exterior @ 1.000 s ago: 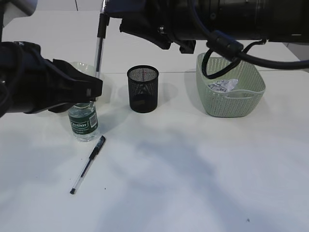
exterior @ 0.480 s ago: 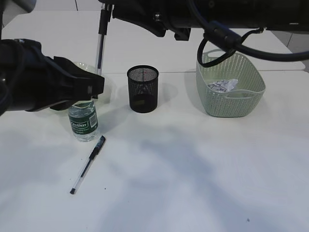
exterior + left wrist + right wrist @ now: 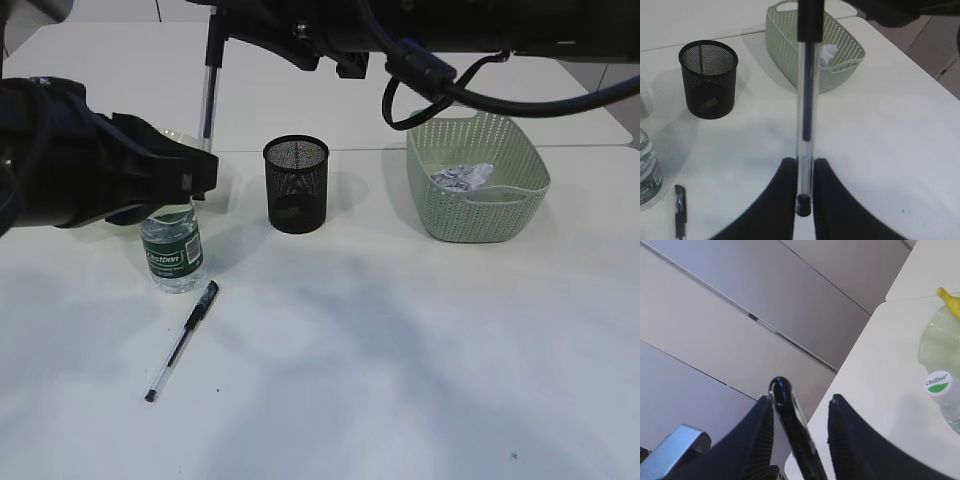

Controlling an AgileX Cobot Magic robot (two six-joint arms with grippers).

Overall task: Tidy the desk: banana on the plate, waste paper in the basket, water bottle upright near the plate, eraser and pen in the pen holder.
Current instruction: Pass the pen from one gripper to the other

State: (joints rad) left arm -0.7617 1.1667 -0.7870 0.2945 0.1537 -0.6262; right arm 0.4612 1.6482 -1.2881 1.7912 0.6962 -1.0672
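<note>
- Above the left side of the white table (image 3: 400, 350), the right arm's black bulk has slid further left over the past second. The right gripper (image 3: 801, 405) now straddles the top of the upright clear-barrelled pen with black cap (image 3: 207, 110).
- Its jaws stand partly open. The cap rests against one finger and a gap shows on the other side, so nothing is gripped yet.
- The left gripper (image 3: 804, 170) has not shifted and stays pinched shut on the pen's lower end, just above the upright clear plastic water bottle (image 3: 173, 250).
- This looks like a handover in progress, so that the right arm can carry the pen to the black mesh pen holder (image 3: 296, 185).
- A second black-capped pen (image 3: 182, 340) lies flat beside the bottle.
- Crumpled white paper (image 3: 462, 177) sits in the pale green woven basket (image 3: 520, 195).
- Only the tip of the yellow banana (image 3: 949, 299) shows, above the glassy plate (image 3: 932, 345); the left arm hides the banana and part of the plate in the exterior view.
- A small shape low inside the holder may be the eraser, but I cannot tell.
</note>
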